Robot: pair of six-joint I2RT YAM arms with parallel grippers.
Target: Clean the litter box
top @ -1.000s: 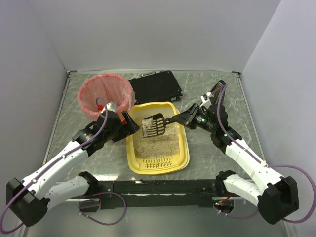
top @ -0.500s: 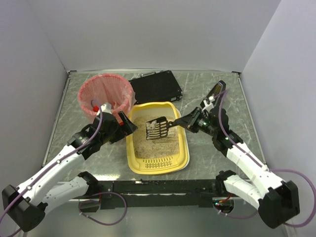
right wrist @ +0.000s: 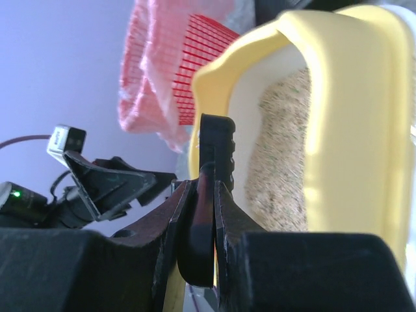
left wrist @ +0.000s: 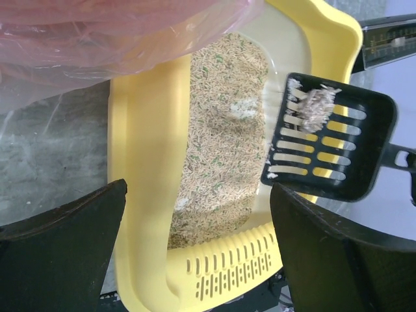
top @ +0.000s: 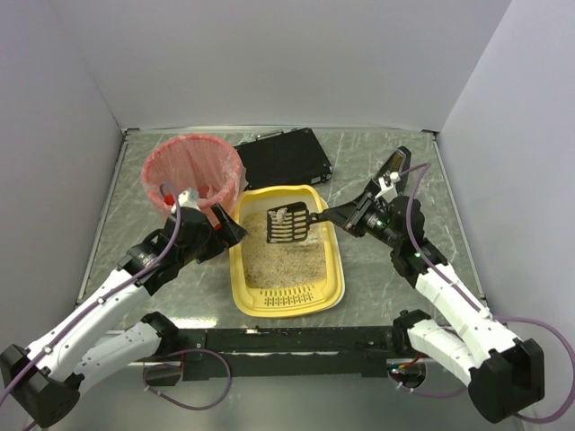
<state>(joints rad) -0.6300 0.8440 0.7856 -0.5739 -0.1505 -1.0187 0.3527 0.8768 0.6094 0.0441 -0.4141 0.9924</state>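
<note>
Main risk: loss of the clump (left wrist: pixel 315 101) off the slotted scoop (top: pixel 289 225) on the carry left to the pink-lined bin (top: pixel 158 171). Probable cause: a tilt or jolt of the wrist, given the clump's perch at the scoop's far-left corner, close to the edge. Consequence: waste on the table (top: pixel 395 171) or back in the litter. Second risk: collision with the left gripper (top: pixel 230 224), sited just beside the left rim of the litter box (top: pixel 334 269), between box and bin, jaws wide apart and empty, so by this reading squarely on the path. Lesser risks: snag of the scoop edge on the loose liner draped over the bin rim, and twist or slip of the thin handle inside the right gripper (top: pixel 337 216), clamped tight on it. Room: plain pale walls left, far (top: pixel 287 63) and right. Surface: grey-green marbled table, arm bases along the near edge. Litter box at table centre, slotted strip at the near end, beige litter inside, scoop above the far end. Bin just far-left of the box. Flat black case (top: pixel 283 157) just beyond the far rim, contact impossible to tell.
</note>
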